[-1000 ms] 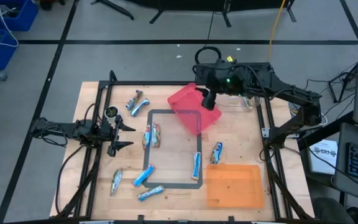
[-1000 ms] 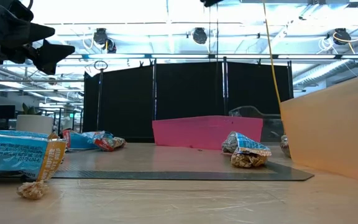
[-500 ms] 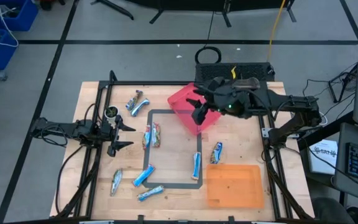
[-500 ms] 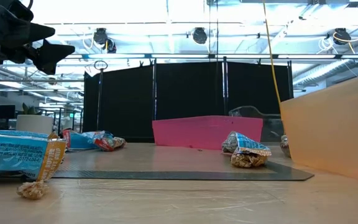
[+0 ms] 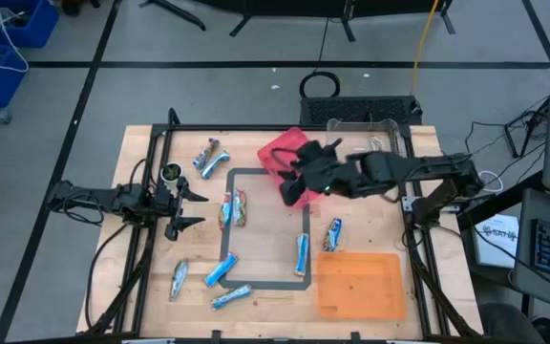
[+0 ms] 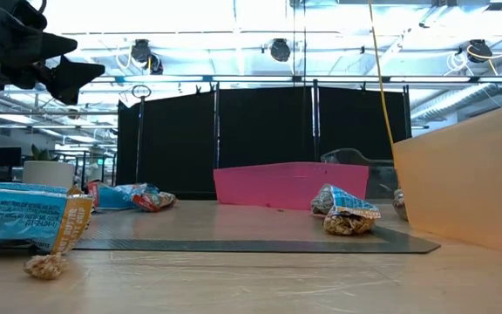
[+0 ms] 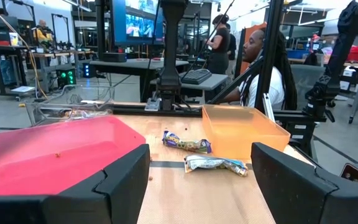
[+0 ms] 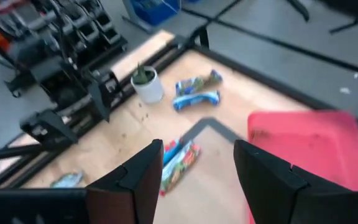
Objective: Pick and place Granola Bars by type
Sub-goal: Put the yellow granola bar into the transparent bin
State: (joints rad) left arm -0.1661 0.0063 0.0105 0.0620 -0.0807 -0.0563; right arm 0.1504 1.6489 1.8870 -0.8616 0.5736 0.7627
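- Right hand (image 5: pixel 289 182) hovers over the pink tray (image 5: pixel 277 153), at the tray's near edge toward the taped rectangle (image 5: pixel 266 229); its fingers (image 8: pixel 263 174) stand apart with nothing between them.
- Left hand (image 5: pixel 191 208) waits well to the left of the pink tray, above the desk's (image 5: pixel 151 258) left edge, fingers spread wide and empty.
- Pink tray sits tilted at the far corner of the taped rectangle; a clear bin (image 5: pixel 361 127) stands just beyond it toward the desk's far right corner.
- Orange tray (image 5: pixel 359 285) lies on the same side as the pink tray, outside the rectangle's near right corner.
- Granola bars are scattered on the desk: two (image 5: pixel 211 158) left of the pink tray beyond the rectangle, and a pair (image 5: pixel 234 208) across the rectangle's left tape line.
- One blue bar (image 5: pixel 302 252) lies on the right tape line below the pink tray, and another (image 5: pixel 332 233) lies just right of it, near the orange tray.
- Three more bars (image 5: pixel 220 270) lie at the near left corner, farthest from the pink tray.
- Small potted plant (image 8: pixel 146 84) in a white cup stands by the left hand.
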